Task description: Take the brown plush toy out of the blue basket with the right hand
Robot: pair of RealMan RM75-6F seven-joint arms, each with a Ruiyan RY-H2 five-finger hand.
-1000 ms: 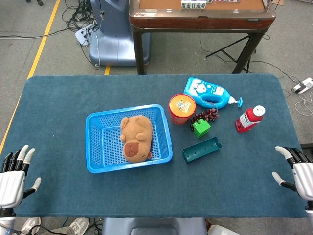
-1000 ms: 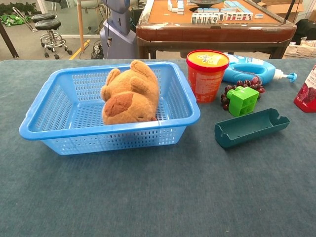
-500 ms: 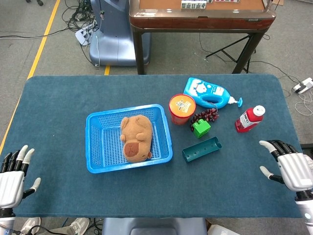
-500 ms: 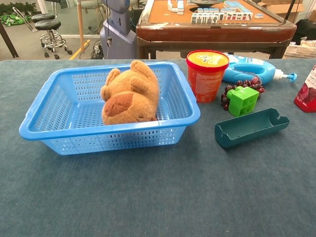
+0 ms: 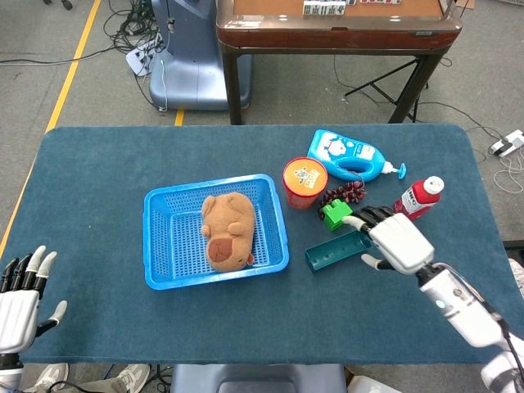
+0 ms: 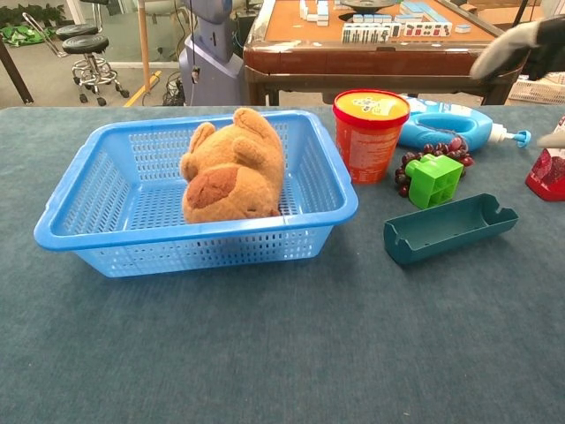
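Note:
The brown plush toy [image 5: 228, 230] [image 6: 231, 168] lies in the right half of the blue basket [image 5: 164, 246] [image 6: 106, 238], left of the table's middle. My right hand [image 5: 395, 238] [image 6: 523, 44] hovers over the right part of the table, fingers spread, empty, above the teal tray [image 5: 337, 250] and well right of the basket. At the bottom left corner, off the table's front edge, my left hand [image 5: 20, 299] hovers with its fingers apart and nothing in it.
Right of the basket stand an orange-lidded cup [image 5: 304, 181] [image 6: 371, 132], a green block [image 5: 336, 213] [image 6: 434, 180], dark grapes [image 5: 344, 194], a blue bottle [image 5: 348, 155] lying flat and a red bottle [image 5: 417, 198]. A wooden table [image 5: 336, 24] stands behind.
My right hand has swung left from the table's right front edge to above the teal tray. It now shows at the chest view's top right. Left hand barely moved.

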